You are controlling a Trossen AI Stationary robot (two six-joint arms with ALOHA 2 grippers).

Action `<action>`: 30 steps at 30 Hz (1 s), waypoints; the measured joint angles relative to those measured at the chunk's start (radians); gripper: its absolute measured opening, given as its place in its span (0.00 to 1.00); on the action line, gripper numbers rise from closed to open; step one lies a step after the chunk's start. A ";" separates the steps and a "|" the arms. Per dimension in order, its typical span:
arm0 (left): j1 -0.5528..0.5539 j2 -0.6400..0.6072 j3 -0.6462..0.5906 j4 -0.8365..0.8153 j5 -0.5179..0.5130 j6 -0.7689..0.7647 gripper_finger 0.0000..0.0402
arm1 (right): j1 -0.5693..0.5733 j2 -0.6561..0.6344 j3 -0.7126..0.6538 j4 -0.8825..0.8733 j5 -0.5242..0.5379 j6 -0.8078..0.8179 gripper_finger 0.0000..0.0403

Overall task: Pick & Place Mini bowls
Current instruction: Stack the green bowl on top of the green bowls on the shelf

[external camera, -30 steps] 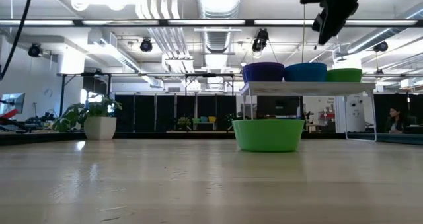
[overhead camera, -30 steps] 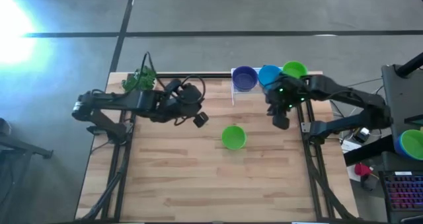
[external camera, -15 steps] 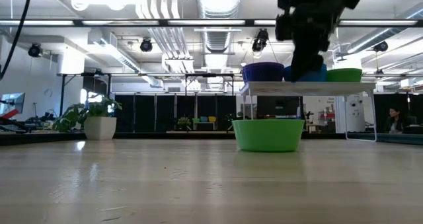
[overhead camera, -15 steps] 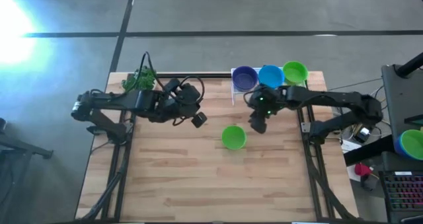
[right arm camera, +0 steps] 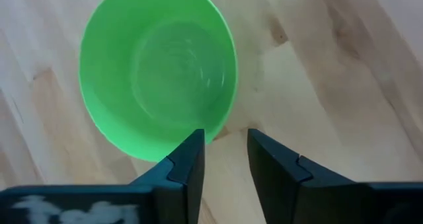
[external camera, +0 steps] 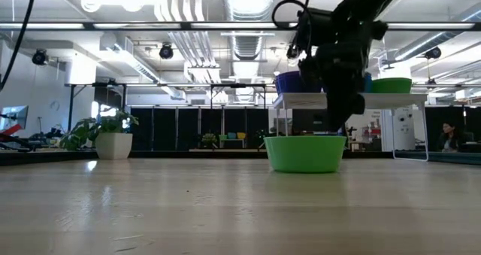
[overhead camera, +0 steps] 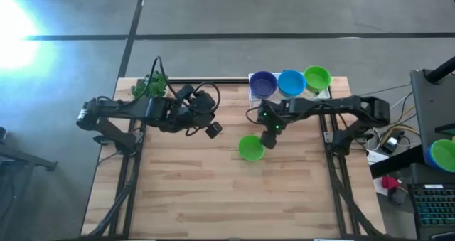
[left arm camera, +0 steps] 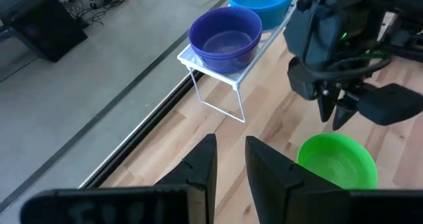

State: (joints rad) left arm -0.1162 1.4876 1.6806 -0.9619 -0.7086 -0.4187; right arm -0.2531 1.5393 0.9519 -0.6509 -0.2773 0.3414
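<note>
right gripper, jaws open, over green bowl rim mid-table; off-centre closing could tip or skid it.

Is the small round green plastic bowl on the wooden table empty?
Yes, the small round green plastic bowl shows only its bare inside in the right wrist view.

An open-plan lab or industrial workspace: exposed ceiling ducts and strip lights, polished concrete floor, potted plant, and a wooden bench on a metal frame
</note>
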 joint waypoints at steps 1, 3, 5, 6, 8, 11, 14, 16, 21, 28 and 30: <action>0.000 0.000 0.000 0.001 0.000 0.000 0.18 | 0.000 0.011 0.004 0.001 -0.003 -0.001 0.27; 0.000 0.000 0.000 0.001 0.000 0.000 0.18 | 0.000 0.032 0.011 0.005 -0.004 -0.001 0.26; 0.000 0.000 0.000 0.000 0.000 0.000 0.18 | 0.000 0.049 0.019 0.011 -0.004 -0.004 0.26; 0.000 0.000 0.000 0.000 0.000 0.000 0.18 | 0.000 0.055 0.023 0.015 -0.004 -0.003 0.26; 0.000 0.000 0.000 -0.006 0.000 0.000 0.18 | 0.001 0.066 0.026 0.029 -0.005 -0.001 0.26; 0.000 0.000 0.000 -0.007 0.000 0.000 0.18 | 0.005 0.086 0.026 0.052 -0.009 -0.001 0.27; 0.000 0.000 0.000 -0.011 0.000 0.000 0.18 | 0.006 0.102 0.026 0.060 -0.011 -0.001 0.26; 0.000 0.000 0.000 -0.017 0.000 0.000 0.18 | 0.007 0.111 0.025 0.067 -0.012 -0.001 0.25; 0.000 0.000 0.000 -0.019 0.000 0.000 0.18 | 0.012 0.114 0.025 0.087 -0.011 0.005 0.23; 0.000 0.000 0.000 -0.021 0.000 0.000 0.18 | 0.015 0.115 0.023 0.085 -0.011 0.040 0.14; 0.000 0.000 0.000 -0.021 0.000 0.000 0.18 | 0.015 0.115 0.022 0.086 -0.011 0.054 0.12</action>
State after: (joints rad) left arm -0.1162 1.4879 1.6806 -0.9829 -0.7085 -0.4183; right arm -0.2379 1.6543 0.9736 -0.5645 -0.2882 0.3956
